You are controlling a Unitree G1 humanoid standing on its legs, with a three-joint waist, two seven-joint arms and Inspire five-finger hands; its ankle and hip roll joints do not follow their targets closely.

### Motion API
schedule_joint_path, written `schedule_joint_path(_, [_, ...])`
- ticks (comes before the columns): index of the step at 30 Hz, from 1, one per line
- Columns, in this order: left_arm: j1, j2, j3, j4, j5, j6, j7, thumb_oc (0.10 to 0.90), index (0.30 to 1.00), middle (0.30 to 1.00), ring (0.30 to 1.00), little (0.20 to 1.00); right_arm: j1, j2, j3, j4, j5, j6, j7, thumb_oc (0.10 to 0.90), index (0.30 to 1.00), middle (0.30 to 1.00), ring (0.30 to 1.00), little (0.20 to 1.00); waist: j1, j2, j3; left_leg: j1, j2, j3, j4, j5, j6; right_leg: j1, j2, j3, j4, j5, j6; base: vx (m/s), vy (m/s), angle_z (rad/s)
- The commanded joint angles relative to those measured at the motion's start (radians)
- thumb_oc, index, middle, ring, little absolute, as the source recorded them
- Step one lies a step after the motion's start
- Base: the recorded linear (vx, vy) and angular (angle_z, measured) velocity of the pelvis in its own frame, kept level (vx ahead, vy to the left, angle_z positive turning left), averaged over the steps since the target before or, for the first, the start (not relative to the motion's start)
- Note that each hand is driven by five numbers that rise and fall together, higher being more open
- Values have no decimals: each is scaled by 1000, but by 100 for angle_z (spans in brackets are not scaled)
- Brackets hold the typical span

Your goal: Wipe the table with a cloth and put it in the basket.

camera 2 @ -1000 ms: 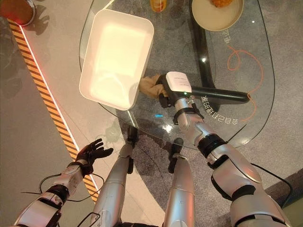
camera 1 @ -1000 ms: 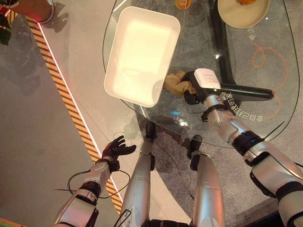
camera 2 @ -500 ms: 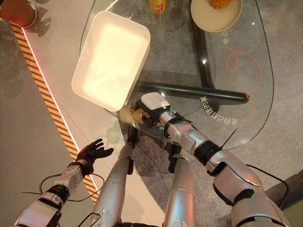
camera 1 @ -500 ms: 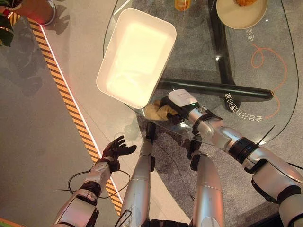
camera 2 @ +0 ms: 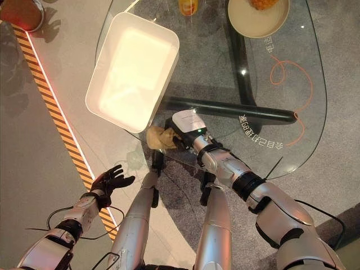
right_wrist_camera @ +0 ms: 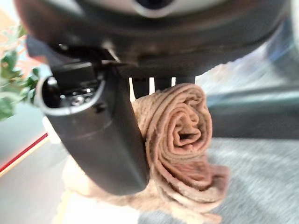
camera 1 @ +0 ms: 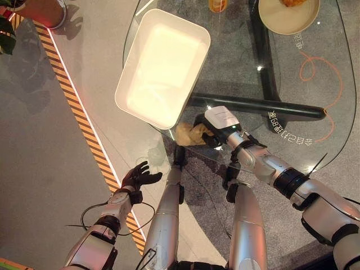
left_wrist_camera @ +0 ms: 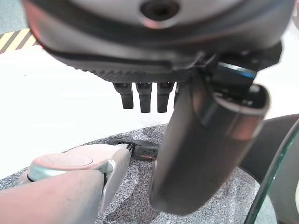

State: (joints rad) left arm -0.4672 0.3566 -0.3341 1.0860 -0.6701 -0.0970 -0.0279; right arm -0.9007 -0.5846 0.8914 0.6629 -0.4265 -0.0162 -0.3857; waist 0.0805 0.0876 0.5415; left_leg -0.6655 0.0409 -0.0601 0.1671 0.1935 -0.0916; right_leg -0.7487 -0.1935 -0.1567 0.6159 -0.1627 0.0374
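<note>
Surface (camera 1: pixel 315 84): oval clear-glass top on a dark crossed base seen through the glass, with orange line markings toward 3 o'clock.

Items on or just above it:
- White rectangular plastic basket (camera 1: pixel 162 67), at 9 to 10 o'clock, its near-left corner past the glass edge.
- Tan crumpled cloth (camera 1: pixel 190 133), held in the right hand, at 7 o'clock by the near rim, just beside the basket's near end.
- Round beige plate (camera 1: pixel 288 14) bearing orange-brown food, at 1 o'clock near the far rim.
- Orange-yellow item (camera 1: pixel 217 5), at 12 o'clock, cut by the frame edge; kind cannot be told.
</note>
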Motion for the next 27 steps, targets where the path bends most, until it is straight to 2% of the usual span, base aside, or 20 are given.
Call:
schedule_joint_path(1, [26,4,3,34,13,-23,11,800,900,900,900,900,-125,-36,-112,12,53,26,-180,100,300,300,300,200,-4,-5,-21,-2,-34,76,171,-180,60,40,13,-1,-195,150,40,0,0,0])
schedule_joint_path(7, [37,10,3,12,6,-15,19,800,900,900,900,900,-161,-83,-195,122,104,62,-262,100,300,300,300,200,-1,-1,-21,-11,-32,73,178,-185,67,28,20,2,-182,149,38,0,0,0])
schedule_joint_path(18, [46,30,4,1,-13,-12,10,800,900,900,900,900,-160,-164,-318,351,176,77,-377,100,300,300,300,200,-6,3,-21,-23,-30,68,193,-195,77,16,24,8,-172,147,36,0,0,0])
schedule_joint_path(20, [48,33,2,-3,-17,-10,12,800,900,900,900,900,-159,-173,-337,384,216,81,-395,100,300,300,300,200,-6,3,-21,-23,-31,68,193,-196,79,15,25,8,-172,147,36,0,0,0])
schedule_joint_path(21, [55,38,5,-6,-18,-12,12,800,900,900,900,900,-142,-184,-380,408,258,81,-422,100,300,300,300,200,-9,2,-21,-24,-30,67,195,-199,79,16,27,11,-172,146,36,0,0,0])
schedule_joint_path(27, [59,56,16,-13,-23,-4,6,800,900,900,900,900,-118,-214,-469,471,332,109,-464,100,300,300,300,200,-14,-2,-21,-26,-29,66,196,-204,82,17,31,12,-176,147,39,0,0,0])
